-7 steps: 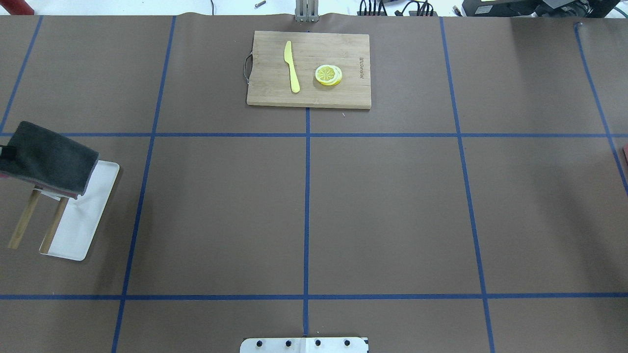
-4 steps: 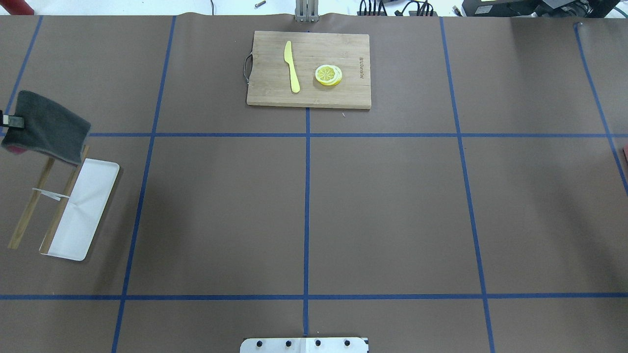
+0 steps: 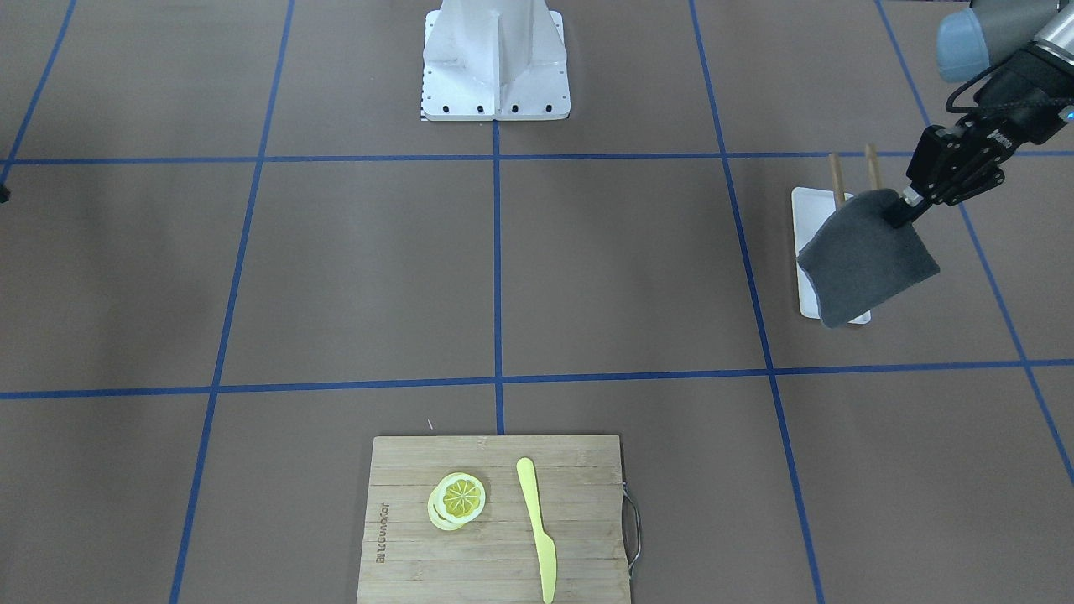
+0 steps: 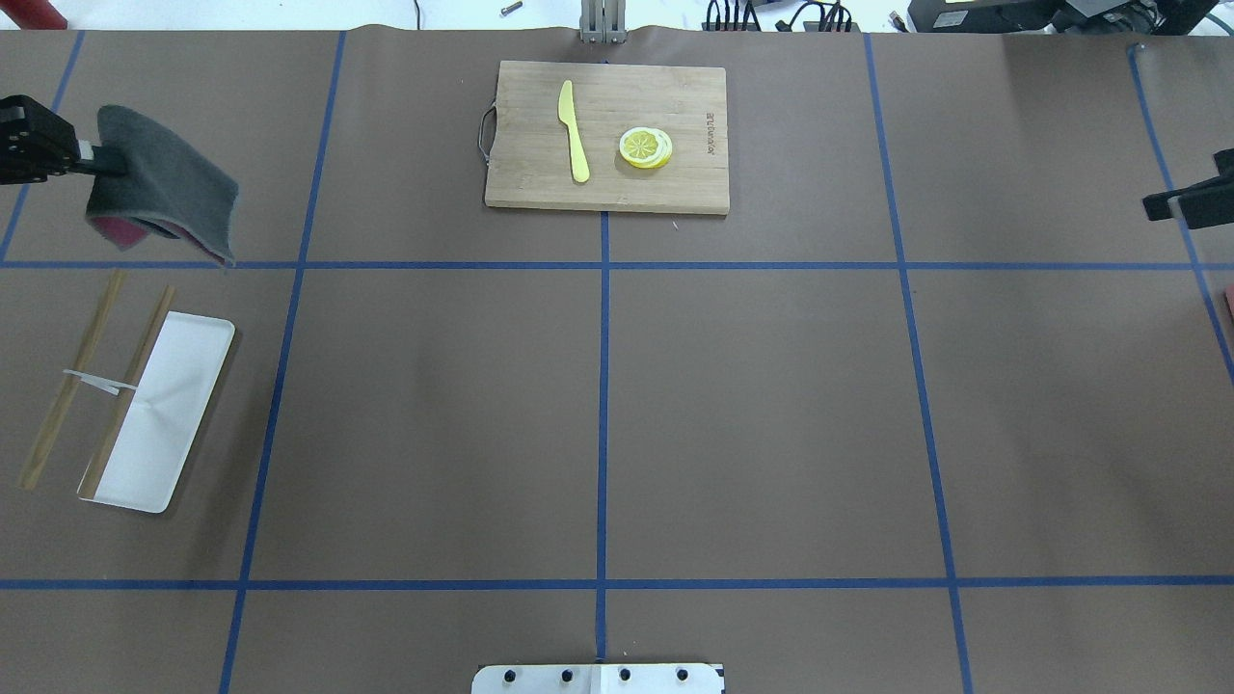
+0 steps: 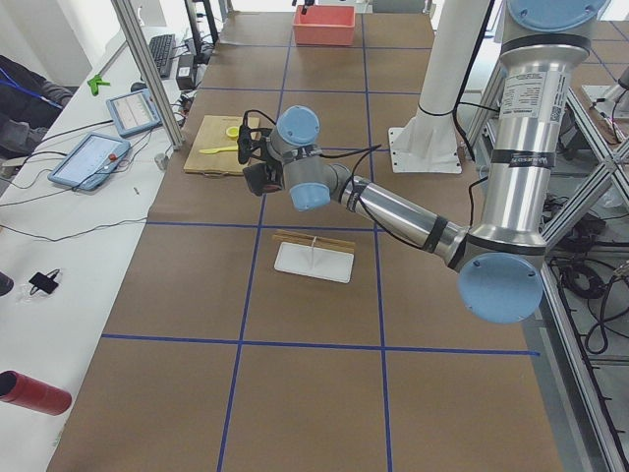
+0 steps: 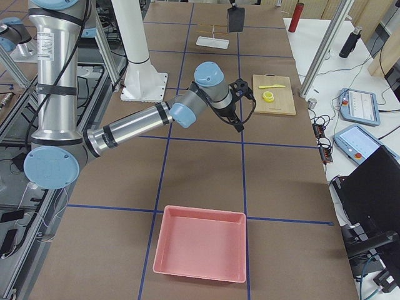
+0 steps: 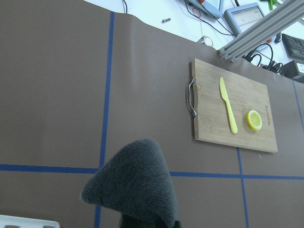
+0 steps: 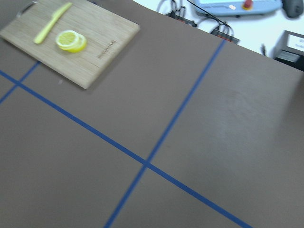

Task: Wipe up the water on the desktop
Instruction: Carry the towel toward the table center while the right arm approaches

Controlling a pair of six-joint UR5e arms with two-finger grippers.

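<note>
The desktop (image 4: 752, 405) is a matte brown surface with a grid of blue tape lines; I see no water on it. My left gripper (image 4: 92, 159) is shut on a corner of a dark grey cloth (image 4: 164, 183), which hangs above the far left of the desktop. The left gripper (image 3: 899, 211) and the cloth (image 3: 864, 260) also show in the front-facing view, and the cloth fills the bottom of the left wrist view (image 7: 133, 185). My right gripper (image 4: 1157, 205) reaches in at the right edge, above the desktop. I cannot tell whether it is open or shut.
A bamboo cutting board (image 4: 540, 183) with a yellow knife (image 4: 575, 130) and lemon slices (image 4: 645, 147) lies at the far centre. A white tray (image 4: 159, 424) and two wooden sticks (image 4: 67, 386) lie at the left. A pink bin (image 6: 201, 244) sits at the right end.
My left gripper has carried the cloth from above the white tray toward the far side of the desktop and slightly right. My right gripper has come into view at the right edge.
</note>
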